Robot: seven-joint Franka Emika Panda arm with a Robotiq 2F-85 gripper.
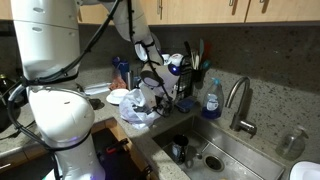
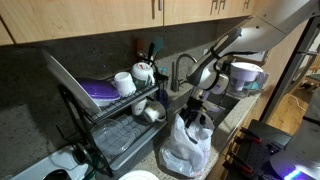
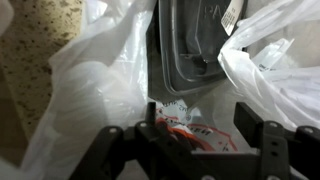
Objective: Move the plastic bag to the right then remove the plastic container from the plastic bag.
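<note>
A home kitchen — a steel sink [image 1: 245, 160] with a faucet [image 1: 238, 102] is set into the speckled stone counter [image 3: 30, 60], a soap bottle [image 1: 211, 98] at its back edge. A dish rack [image 2: 118, 125] holds a plate [image 2: 100, 92] and mugs [image 2: 124, 83] — wooden cabinets [image 2: 100, 18] hang above.

The speckled stone counter [image 3: 35, 50] I work over carries the white plastic bag [image 2: 185, 148], crumpled right at the edge of the sink [image 1: 215, 155]. A black dish rack [image 2: 115, 130] stands just beside the bag. Behind the sink, a blue soap bottle [image 1: 211, 100] stands near the faucet [image 1: 238, 103], and a clear pump bottle [image 1: 292, 143] stands farther along.
</note>
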